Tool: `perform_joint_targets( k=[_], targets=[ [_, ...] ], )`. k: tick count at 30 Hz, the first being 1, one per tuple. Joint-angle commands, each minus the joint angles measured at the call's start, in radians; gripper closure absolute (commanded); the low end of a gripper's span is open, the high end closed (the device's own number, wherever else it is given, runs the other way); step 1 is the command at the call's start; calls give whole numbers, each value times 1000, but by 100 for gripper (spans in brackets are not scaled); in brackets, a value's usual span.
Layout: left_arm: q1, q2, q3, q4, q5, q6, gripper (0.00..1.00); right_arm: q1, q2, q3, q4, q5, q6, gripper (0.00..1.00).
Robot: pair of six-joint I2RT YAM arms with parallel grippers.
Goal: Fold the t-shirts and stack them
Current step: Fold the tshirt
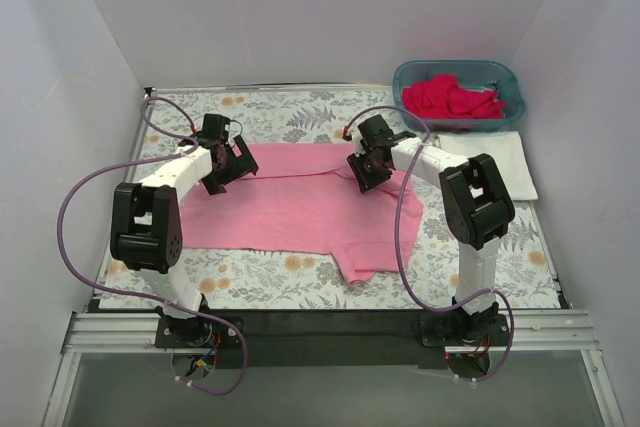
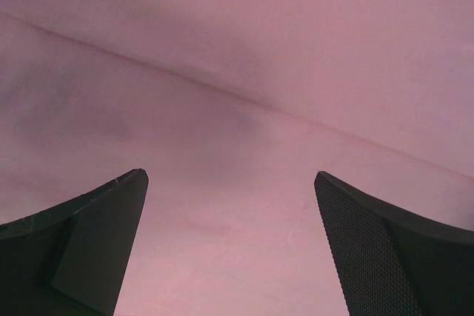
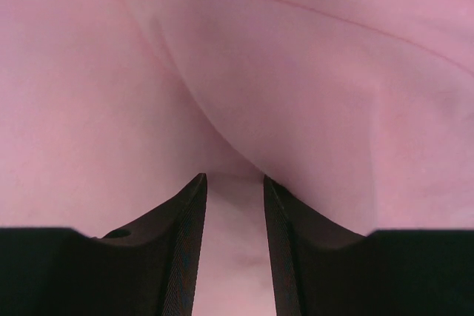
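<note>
A light pink t-shirt (image 1: 300, 202) lies spread across the floral cloth, one sleeve pointing toward the near edge. My left gripper (image 1: 232, 169) hovers low over its left part. In the left wrist view that gripper (image 2: 229, 177) is wide open, with only flat pink fabric (image 2: 237, 72) between and beyond its fingers. My right gripper (image 1: 365, 175) presses down on the shirt's upper right part. In the right wrist view its jaws (image 3: 233, 177) stand a narrow gap apart with pink cloth in the gap, and a raised fold (image 3: 296, 94) bulges just beyond the tips. Deep red t-shirts (image 1: 452, 97) fill the basket. A white t-shirt (image 1: 515, 162) lies folded at right.
The teal plastic basket (image 1: 505, 75) stands at the back right corner. The grey-and-orange floral cloth (image 1: 270, 282) covers the table under everything. White walls close in the left, back and right sides. Purple cables loop beside each arm.
</note>
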Motion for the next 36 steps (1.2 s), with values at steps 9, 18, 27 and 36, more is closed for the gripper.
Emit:
perform_joint_targets(
  k=[9,18,27,36],
  targets=[
    [-6,-8,24,-26,1,10,12,-91,21,129,4,139,-45,62],
    [-6,6,27,-26,7,8,12,-121,84,198,4,155,-66,62],
    [-6,1,27,-31,-4,5,12,-88,-65,83,24,133,-57,60],
    [-6,1,19,-26,8,0,12,-195,-276,-230,218,8,331,57]
  ],
)
